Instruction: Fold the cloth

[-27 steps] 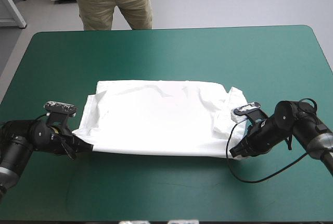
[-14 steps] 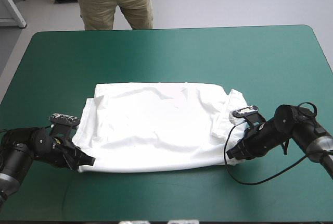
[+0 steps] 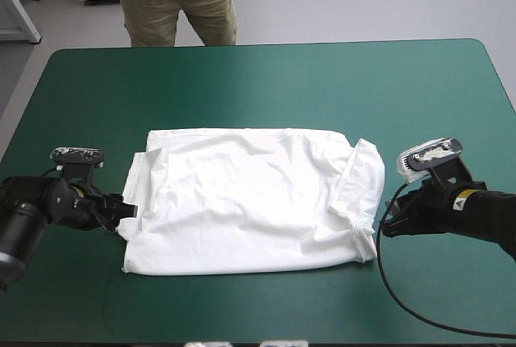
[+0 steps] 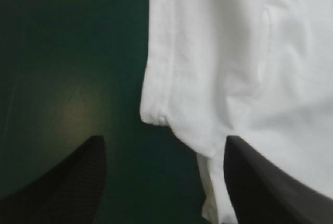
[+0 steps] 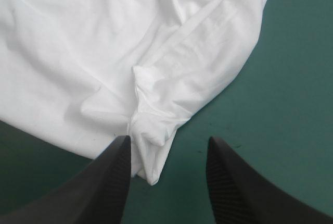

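We log the T-shirt (image 3: pixel 242 202) lying flat on the teal-green counter (image 3: pixel 322 81). It is a wide white rectangle of doubled cloth, spread between the two grippers.

Left gripper (image 3: pixel 126 208): low over the counter, right at the T-shirt's left side. In its wrist view the gripper (image 4: pixel 164 140) stands wide apart. The black fingers (image 4: pixel 67 182) hold nothing. A hemmed edge of the cloth runs ahead of the gripper and down between the fingers, close to one of them.

Right gripper (image 3: pixel 387 226): just beside the T-shirt's right side, where a sleeve (image 3: pixel 363 177) lies folded over. In its wrist view the gripper (image 5: pixel 169 139) is also parted and empty. A bunched, creased corner of cloth (image 5: pixel 151 151) reaches in between the fingers, nearer one of them. Bare counter lies beside the other.
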Controlling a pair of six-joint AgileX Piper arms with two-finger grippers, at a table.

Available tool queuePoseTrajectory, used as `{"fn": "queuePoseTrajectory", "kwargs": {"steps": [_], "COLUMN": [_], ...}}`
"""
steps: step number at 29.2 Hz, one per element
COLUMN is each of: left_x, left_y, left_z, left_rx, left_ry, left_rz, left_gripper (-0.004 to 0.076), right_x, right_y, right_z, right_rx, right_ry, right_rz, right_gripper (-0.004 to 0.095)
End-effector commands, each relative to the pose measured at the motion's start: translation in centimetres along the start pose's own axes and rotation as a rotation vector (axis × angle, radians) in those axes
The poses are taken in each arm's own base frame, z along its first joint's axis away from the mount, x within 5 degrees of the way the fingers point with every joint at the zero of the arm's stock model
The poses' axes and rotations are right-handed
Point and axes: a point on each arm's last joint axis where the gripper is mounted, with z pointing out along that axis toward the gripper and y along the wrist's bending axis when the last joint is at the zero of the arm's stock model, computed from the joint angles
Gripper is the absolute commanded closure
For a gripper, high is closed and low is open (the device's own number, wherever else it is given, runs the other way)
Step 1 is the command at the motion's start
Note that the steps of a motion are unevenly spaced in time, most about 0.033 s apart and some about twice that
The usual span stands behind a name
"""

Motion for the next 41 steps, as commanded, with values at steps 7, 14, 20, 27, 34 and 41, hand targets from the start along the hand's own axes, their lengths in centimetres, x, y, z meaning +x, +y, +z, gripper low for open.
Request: {"fn": "queuePoseTrajectory", "kwargs": {"steps": [7,14,20,27,34,41], "left_x": [-5.3,-6.0,-6.1,-5.6,-5.6,-6.9], "left_y": [0.9,3.0,2.2,1.6,1.4,1.6], "left_z": [5.2,9.6,11.8,12.5,12.5,9.8], "left_rx": [-0.021,0.022,0.081,0.141,0.166,0.163], "left_ry": [0.008,0.103,0.148,0.218,0.215,0.153], "left_rz": [-0.094,-0.170,-0.153,-0.119,-0.079,-0.068], "left_gripper": [0.0248,0.0248,0.0248,0.0464,0.0733,0.0733], "right_x": [-0.9,-0.7,-0.9,-0.9,-1.1,-1.1], "right_y": [0.4,0.5,0.7,0.7,0.8,0.9], "right_z": [-2.1,-2.1,-2.1,-2.1,-2.2,-2.2], "right_rx": [-0.006,-0.012,-0.034,-0.039,-0.048,-0.052], "right_ry": [-0.098,-0.073,-0.092,-0.099,-0.114,-0.115], "right_rz": [-0.001,-0.001,0.012,0.015,0.022,0.024], "right_gripper": [0.0469,0.0517,0.0535,0.0534,0.0534,0.0534]}}
